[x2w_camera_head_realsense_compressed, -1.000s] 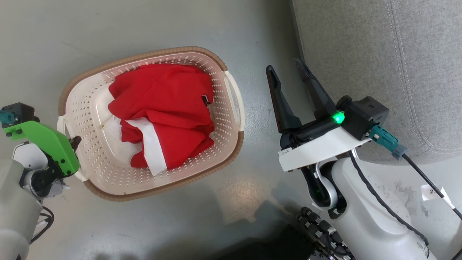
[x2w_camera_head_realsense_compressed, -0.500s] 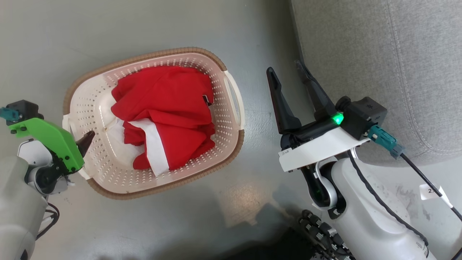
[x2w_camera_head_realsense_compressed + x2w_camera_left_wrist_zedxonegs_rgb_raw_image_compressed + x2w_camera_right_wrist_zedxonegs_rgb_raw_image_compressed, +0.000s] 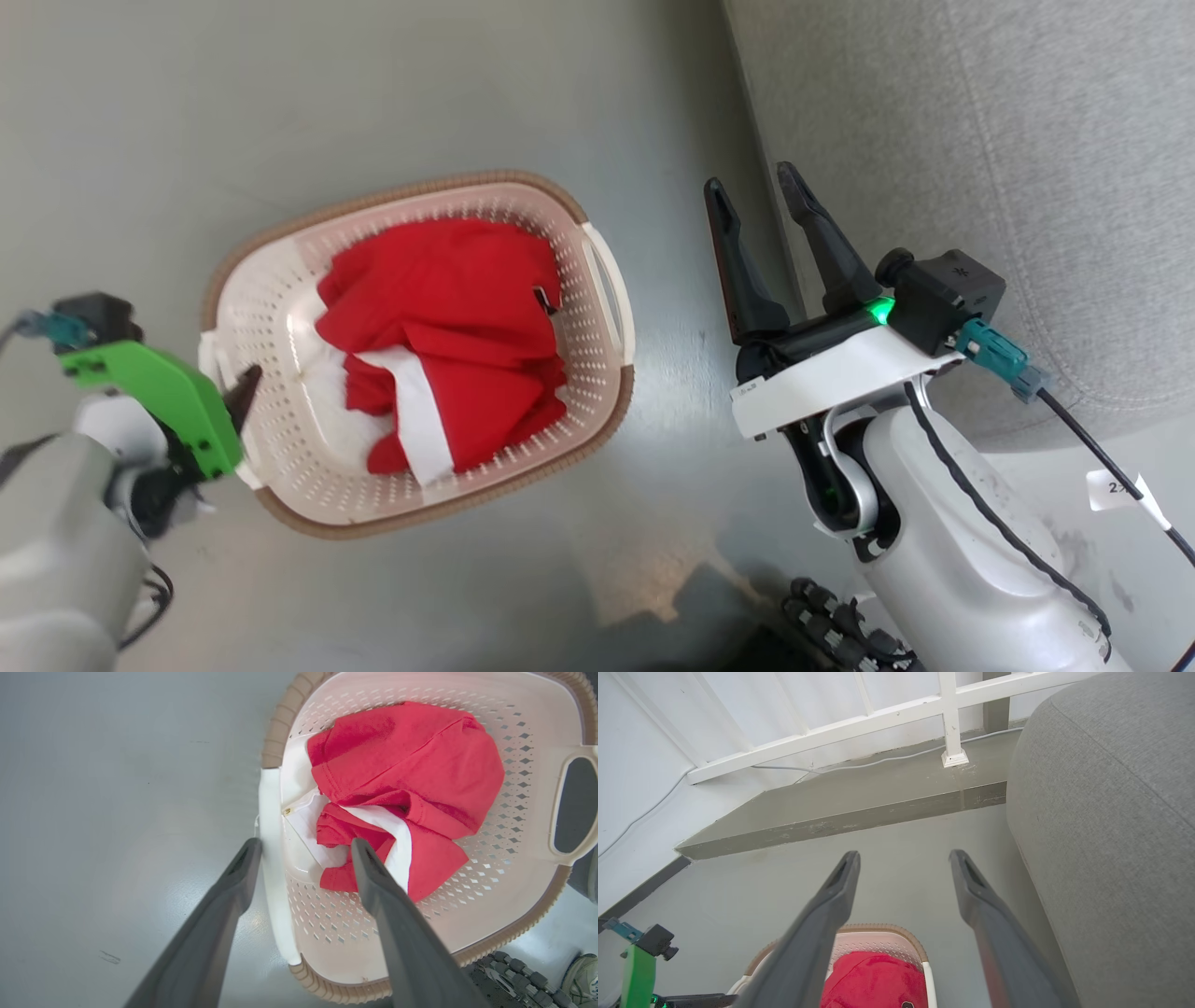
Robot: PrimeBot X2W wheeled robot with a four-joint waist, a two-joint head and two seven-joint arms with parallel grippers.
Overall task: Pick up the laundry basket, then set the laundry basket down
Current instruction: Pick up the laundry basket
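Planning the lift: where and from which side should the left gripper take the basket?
The basket's white loop handle at its left short end, from above: that thin bar stands off the rim, and the open left gripper straddles it, one finger outside, one over the red cloth. Elsewhere it looks too broad to pinch.

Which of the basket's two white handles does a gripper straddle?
The left-end handle of the laundry basket: the open left gripper straddles it, one finger outside, one inside. The right-end handle, nearer the right gripper, stands free.
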